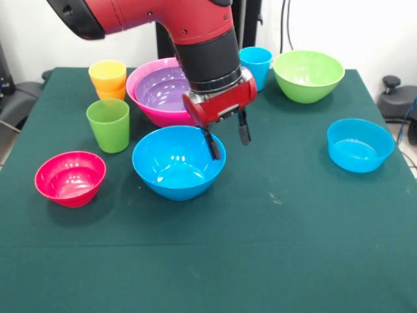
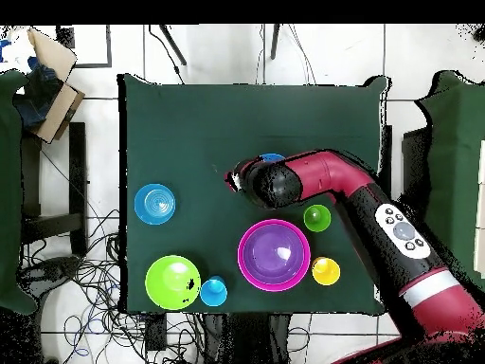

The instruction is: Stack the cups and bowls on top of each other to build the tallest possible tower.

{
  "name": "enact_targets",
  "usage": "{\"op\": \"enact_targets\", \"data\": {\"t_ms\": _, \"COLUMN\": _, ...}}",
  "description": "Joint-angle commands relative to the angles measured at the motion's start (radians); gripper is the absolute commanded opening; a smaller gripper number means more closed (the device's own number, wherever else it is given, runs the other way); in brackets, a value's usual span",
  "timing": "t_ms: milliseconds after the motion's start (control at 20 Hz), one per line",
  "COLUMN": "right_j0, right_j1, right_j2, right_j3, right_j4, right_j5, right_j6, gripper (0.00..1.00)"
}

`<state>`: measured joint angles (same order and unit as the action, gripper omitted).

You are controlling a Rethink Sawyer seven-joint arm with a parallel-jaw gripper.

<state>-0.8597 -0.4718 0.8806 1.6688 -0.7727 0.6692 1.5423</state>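
Over the blue bowl (image 1: 178, 162), fingers (image 1: 212, 145) spread wide astride its right rim, holding nothing (likely lined up for a rim grip). Purple bowl (image 1: 163, 88) already nested in pink bowl (image 1: 144, 103).

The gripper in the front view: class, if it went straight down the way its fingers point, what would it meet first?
Most likely the large blue bowl: the open gripper has one finger over its right rim, the other just beyond it. Depth is uncertain.

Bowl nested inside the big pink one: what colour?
Purple bowl, sitting inside the pink bowl; the overhead view shows it best.
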Motion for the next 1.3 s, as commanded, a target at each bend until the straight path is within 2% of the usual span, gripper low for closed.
{"op": "enact_targets", "data": {"t_ms": 50, "right_j0": 0.06, "right_j1": -0.138, "right_j2": -0.113, "right_j3": 0.05, "right_j4": -0.097, "right_j5": -0.091, "right_j6": 0.081, "gripper": 1.0}}
{"op": "enact_targets", "data": {"t_ms": 250, "right_j0": 0.091, "right_j1": -0.187, "right_j2": -0.141, "right_j3": 0.069, "right_j4": -0.083, "right_j5": -0.104, "right_j6": 0.11, "gripper": 1.0}}
{"op": "enact_targets", "data": {"t_ms": 400, "right_j0": 0.113, "right_j1": -0.19, "right_j2": -0.166, "right_j3": 0.059, "right_j4": -0.08, "right_j5": -0.118, "right_j6": 0.116, "gripper": 1.0}}
{"op": "enact_targets", "data": {"t_ms": 950, "right_j0": 0.212, "right_j1": -0.089, "right_j2": -0.252, "right_j3": -0.045, "right_j4": -0.08, "right_j5": -0.203, "right_j6": 0.13, "gripper": 1.0}}
{"op": "enact_targets", "data": {"t_ms": 1300, "right_j0": 0.207, "right_j1": -0.063, "right_j2": -0.254, "right_j3": -0.055, "right_j4": -0.033, "right_j5": -0.183, "right_j6": 0.065, "gripper": 1.0}}
